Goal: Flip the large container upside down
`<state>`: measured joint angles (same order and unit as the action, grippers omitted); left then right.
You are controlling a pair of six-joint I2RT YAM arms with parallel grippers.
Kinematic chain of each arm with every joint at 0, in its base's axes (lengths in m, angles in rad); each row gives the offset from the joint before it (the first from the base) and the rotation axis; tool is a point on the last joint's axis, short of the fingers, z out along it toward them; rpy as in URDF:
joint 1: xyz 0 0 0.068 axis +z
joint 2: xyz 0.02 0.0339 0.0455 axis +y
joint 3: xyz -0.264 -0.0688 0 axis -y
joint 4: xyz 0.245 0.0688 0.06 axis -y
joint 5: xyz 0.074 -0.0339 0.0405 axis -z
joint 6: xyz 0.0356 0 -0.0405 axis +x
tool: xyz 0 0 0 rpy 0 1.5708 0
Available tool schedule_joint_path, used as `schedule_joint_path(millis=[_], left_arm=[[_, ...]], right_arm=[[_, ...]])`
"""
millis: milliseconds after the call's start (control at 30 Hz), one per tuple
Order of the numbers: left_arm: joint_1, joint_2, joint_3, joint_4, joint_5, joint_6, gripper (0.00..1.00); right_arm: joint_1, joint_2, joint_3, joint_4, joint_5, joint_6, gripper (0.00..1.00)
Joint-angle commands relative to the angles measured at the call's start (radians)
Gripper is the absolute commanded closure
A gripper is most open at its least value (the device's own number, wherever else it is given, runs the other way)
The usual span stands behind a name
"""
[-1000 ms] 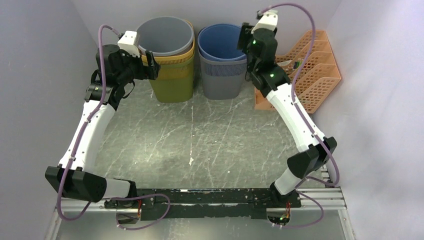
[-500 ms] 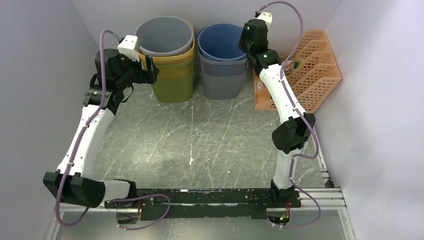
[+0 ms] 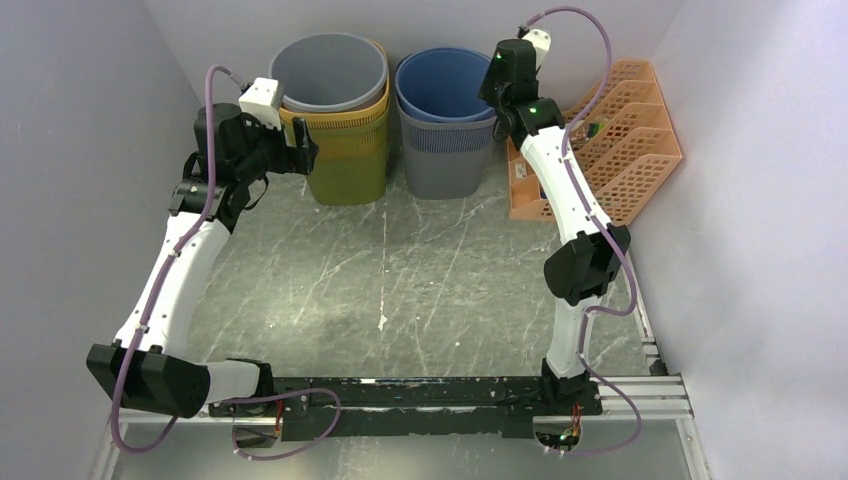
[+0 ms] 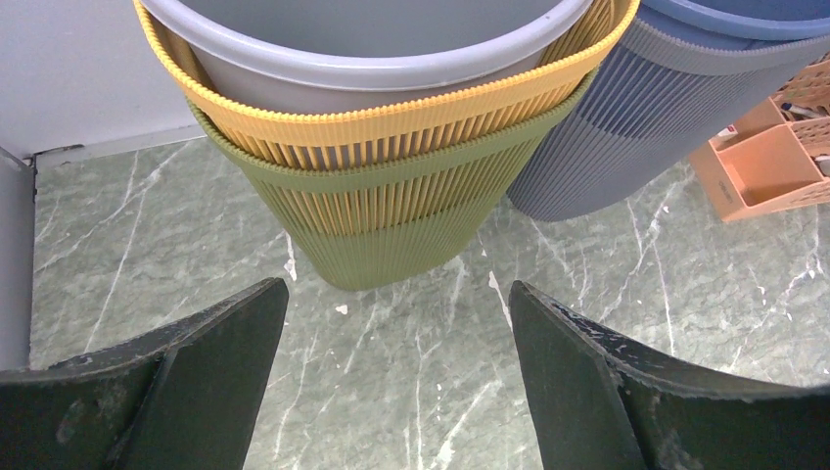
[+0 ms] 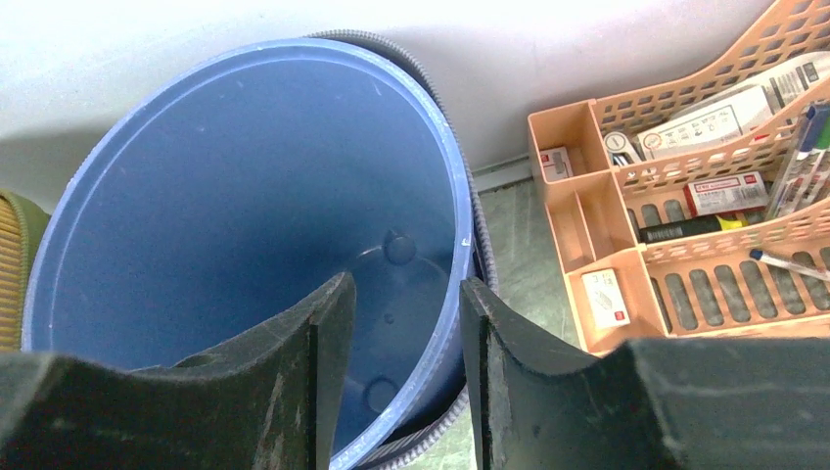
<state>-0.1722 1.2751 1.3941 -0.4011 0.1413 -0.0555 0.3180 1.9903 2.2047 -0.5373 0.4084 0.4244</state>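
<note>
Two stacks of bins stand at the back wall. A blue bin (image 3: 440, 80) (image 5: 225, 176) sits nested in a grey ribbed bin (image 3: 445, 160) (image 4: 607, 127). Beside it, a plain grey bin (image 3: 330, 70) (image 4: 372, 39) sits nested in a yellow one (image 3: 345, 118) and a green one (image 3: 345, 170). All stand upright; which is the large container I cannot tell. My right gripper (image 3: 495, 95) (image 5: 403, 279) hangs over the blue bin's right rim, its jaws partly open astride the rim with a gap left. My left gripper (image 3: 300, 150) (image 4: 396, 289) is wide open and empty, just left of the green stack.
An orange mesh desk organizer (image 3: 620, 150) (image 5: 666, 235) holding pens and small boxes stands right of the blue bin, close to my right arm. Grey walls close in the back and both sides. The marbled green table (image 3: 400, 270) stretches toward the arm bases.
My right arm has stretched forward and set its gripper over the blue bin's right rim, with the jaws narrowed. The left arm has barely moved.
</note>
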Motion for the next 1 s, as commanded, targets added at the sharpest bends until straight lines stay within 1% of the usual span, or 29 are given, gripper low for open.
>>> schedule_joint_path(millis=[0,733,967], left_arm=[[-0.007,-0.028,-0.009,0.006,-0.013,0.016,0.04],[-0.007,-0.036,-0.029,0.003,-0.007,0.012,0.04],[-0.007,-0.049,-0.036,-0.005,-0.012,0.018,0.05]], right_arm=[[-0.007,0.013,-0.004,-0.001,0.021,0.025,0.56],[-0.015,0.078,-0.03,0.009,0.013,0.06,0.54],[-0.015,0.079,-0.048,0.01,-0.028,0.052,0.63]])
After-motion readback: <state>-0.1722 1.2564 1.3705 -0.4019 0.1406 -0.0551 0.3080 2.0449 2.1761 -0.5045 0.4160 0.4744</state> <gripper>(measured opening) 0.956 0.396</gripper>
